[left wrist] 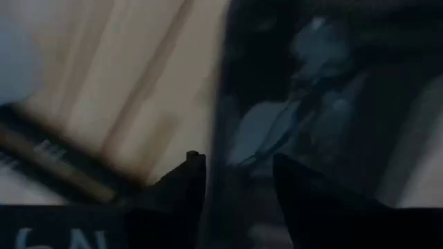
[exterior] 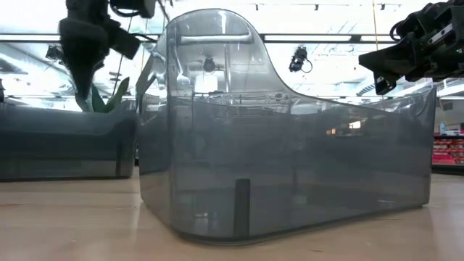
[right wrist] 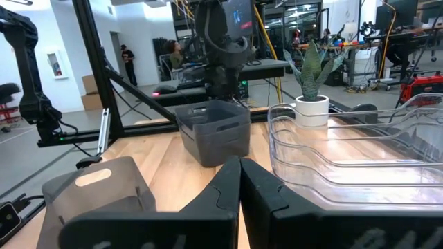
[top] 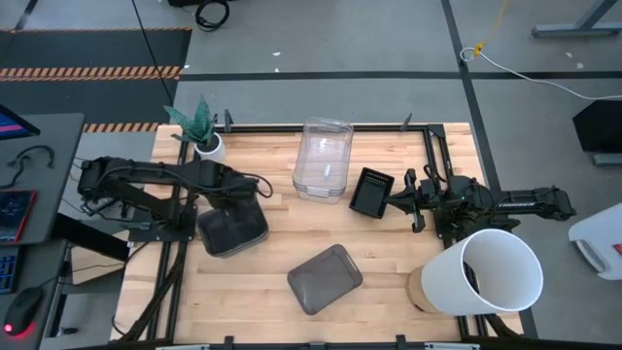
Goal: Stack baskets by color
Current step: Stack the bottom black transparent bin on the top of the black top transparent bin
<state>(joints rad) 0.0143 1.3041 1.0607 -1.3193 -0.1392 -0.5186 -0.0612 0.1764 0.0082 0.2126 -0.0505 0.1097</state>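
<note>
Here the left gripper point(top: 236, 197) hangs spread over the smoky grey stack point(top: 232, 229) at the table's left, apparently just after a drop. The lone grey basket point(top: 325, 279), near the front middle, likely needs fetching next. The right gripper point(top: 397, 203) waits pinched, empty.

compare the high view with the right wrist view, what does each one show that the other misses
Only the high view shows the white bucket lying near the right arm and the black perforated basket beside the right hand. Only the right wrist view shows people in the room behind. Both show the clear baskets, the plant pot, the loose grey basket, and the left hand over a grey basket.
</note>
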